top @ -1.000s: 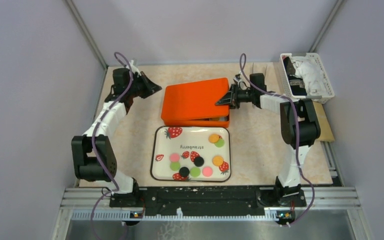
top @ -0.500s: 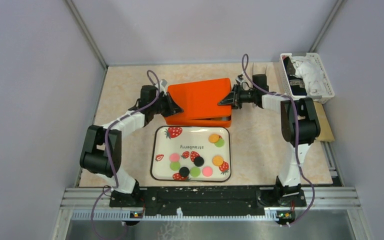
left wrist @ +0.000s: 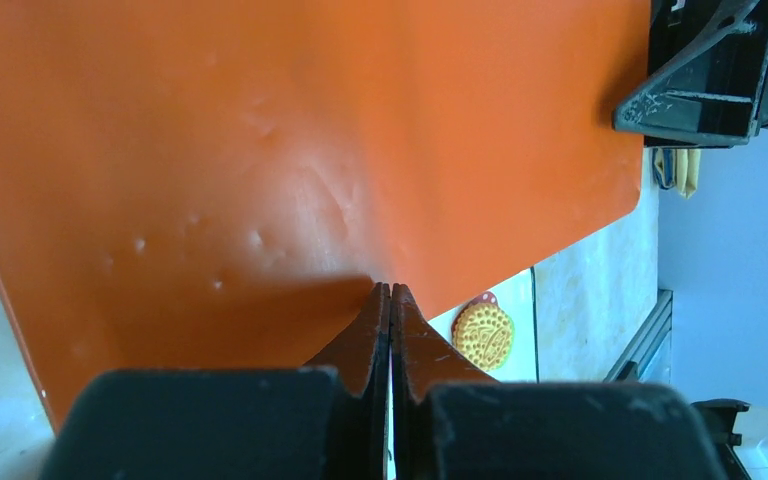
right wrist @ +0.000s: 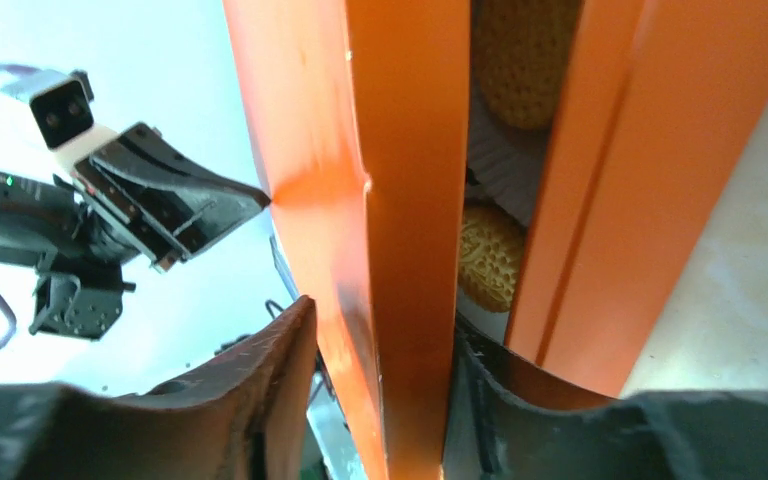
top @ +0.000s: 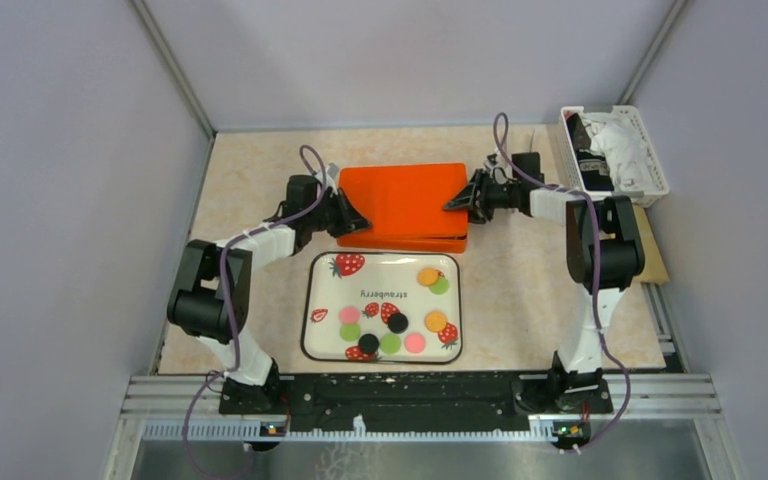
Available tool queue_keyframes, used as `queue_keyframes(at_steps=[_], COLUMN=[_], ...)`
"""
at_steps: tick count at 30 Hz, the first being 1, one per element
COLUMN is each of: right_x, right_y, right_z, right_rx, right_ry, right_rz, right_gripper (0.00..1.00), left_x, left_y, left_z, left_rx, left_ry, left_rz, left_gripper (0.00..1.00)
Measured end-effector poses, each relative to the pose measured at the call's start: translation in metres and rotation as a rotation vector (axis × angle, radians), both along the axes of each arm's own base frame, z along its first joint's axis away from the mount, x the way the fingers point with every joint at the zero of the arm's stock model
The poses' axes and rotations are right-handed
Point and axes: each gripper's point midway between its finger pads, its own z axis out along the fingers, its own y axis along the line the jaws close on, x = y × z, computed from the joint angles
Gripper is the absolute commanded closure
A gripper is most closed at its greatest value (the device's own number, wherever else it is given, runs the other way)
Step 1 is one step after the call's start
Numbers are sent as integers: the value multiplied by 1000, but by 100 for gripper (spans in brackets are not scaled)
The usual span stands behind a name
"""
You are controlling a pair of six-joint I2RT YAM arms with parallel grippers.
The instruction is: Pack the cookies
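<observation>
Several cookies lie on the strawberry tray: orange, green, pink and black. Behind the tray stands an orange box whose orange lid lies almost flat on it. My left gripper is shut and empty, its tips pressing on the lid's left part. My right gripper is opening at the lid's right edge. In the right wrist view, biscuit-coloured cookies in white paper cups show through the gap under the lid.
A white basket with white and black items stands at the back right. One orange cookie on the tray shows past the lid in the left wrist view. Grey walls close in the table on three sides.
My left arm swung in from the back left to the lid's left side. The lid, held tilted up by my right gripper, came down nearly flat on the box.
</observation>
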Motion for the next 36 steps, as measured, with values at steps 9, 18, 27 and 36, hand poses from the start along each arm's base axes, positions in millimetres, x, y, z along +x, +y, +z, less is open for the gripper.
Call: queue_keyframes(at_steps=[9, 18, 27, 36], right_x=[8, 7, 2, -4], right_y=[-15, -51, -90, -114], right_z=[7, 7, 12, 16], right_rx=[-44, -159, -328, -469], right_ry=[-14, -9, -23, -22], right_rz=[-67, -141, -233, -304], right_gripper=[46, 46, 47, 52], left_x=[4, 2, 2, 3], left_y=[-8, -16, -26, -33], left_z=[-1, -4, -8, -9], left_rx=[-32, -61, -102, -124], left_ry=[-16, -5, -3, -11], left_rz=[-21, -45, -81, -105], left_gripper=[100, 100, 100, 100])
